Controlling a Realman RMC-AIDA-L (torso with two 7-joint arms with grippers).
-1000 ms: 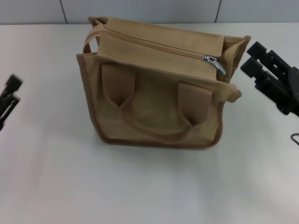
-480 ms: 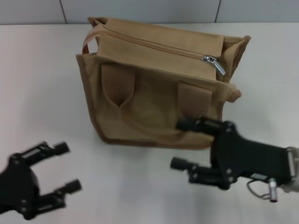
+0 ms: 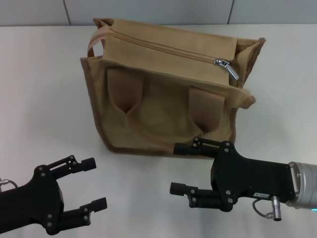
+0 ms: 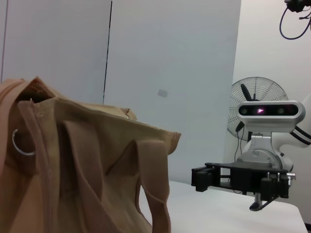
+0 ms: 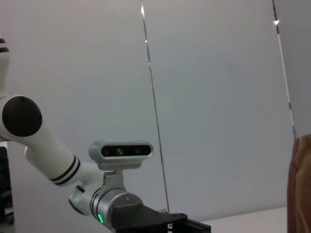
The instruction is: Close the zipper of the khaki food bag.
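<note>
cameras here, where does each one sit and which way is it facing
Head view: on the robot's head, looking down at the khaki food bag on the table; the open left gripper and open right gripper show.
Left wrist view: low beside the bag, facing across the table toward the right gripper.
Right wrist view: low, facing the left arm and the wall; only the bag's edge shows.
All three share the bag.

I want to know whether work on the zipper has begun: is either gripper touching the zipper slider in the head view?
No: the zipper slider sits untouched on top of the khaki food bag, while the left gripper and right gripper hang open nearer the camera.
</note>
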